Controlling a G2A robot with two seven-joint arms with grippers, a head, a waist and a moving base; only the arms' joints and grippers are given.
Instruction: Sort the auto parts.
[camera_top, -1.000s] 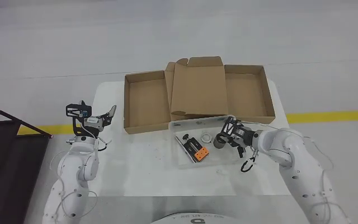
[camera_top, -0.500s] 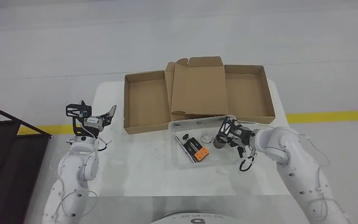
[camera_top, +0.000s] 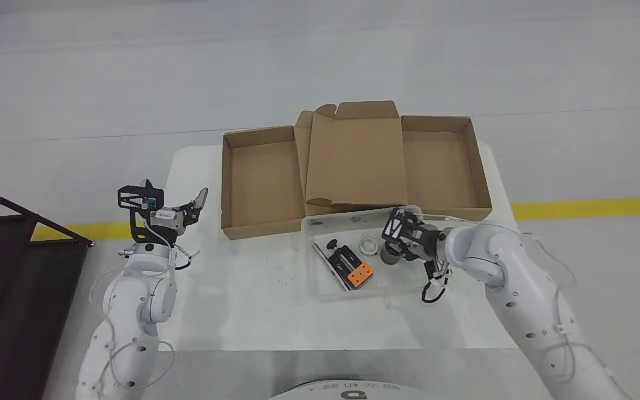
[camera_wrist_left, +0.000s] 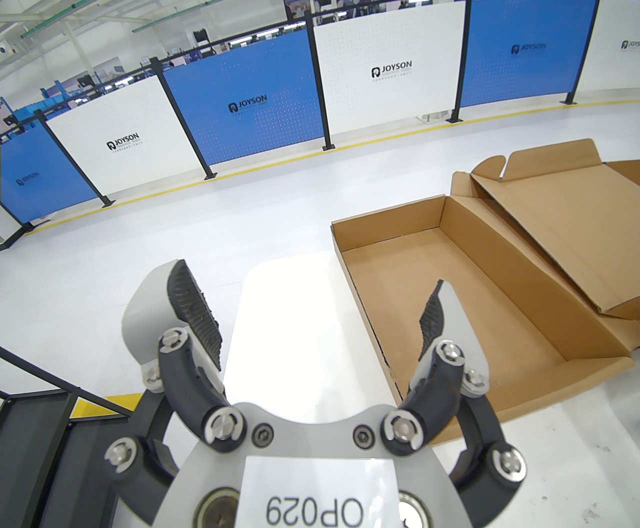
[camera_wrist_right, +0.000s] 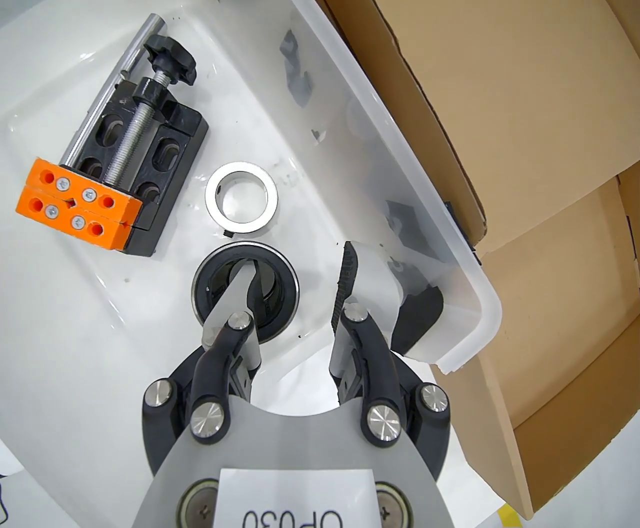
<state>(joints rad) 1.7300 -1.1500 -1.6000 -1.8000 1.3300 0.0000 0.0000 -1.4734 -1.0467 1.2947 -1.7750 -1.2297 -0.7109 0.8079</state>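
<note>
A clear plastic tray (camera_wrist_right: 400, 165) (camera_top: 330, 285) holds a black and orange vise (camera_wrist_right: 112, 165) (camera_top: 347, 263), a silver ring (camera_wrist_right: 215, 200) (camera_top: 368, 243) and a black bearing ring (camera_wrist_right: 282, 295) (camera_top: 388, 254). My right gripper (camera_wrist_right: 297, 260) (camera_top: 398, 240) is open at the top of the bearing ring. One finger sits inside the bearing's bore and the other stands outside its rim, apart from it. My left gripper (camera_wrist_left: 307, 280) (camera_top: 175, 208) is open and holds nothing, raised over the table's left end.
An open cardboard box (camera_top: 262, 185) (camera_wrist_left: 450, 280) lies behind the tray, with a tray-like half on each side and a flap (camera_top: 355, 150) in the middle. Its near wall runs right beside the tray's far rim. A black rack (camera_top: 30, 270) stands left of the table.
My right gripper has shifted a little to the left over the tray, toward the bearing ring. The left arm has not moved.
</note>
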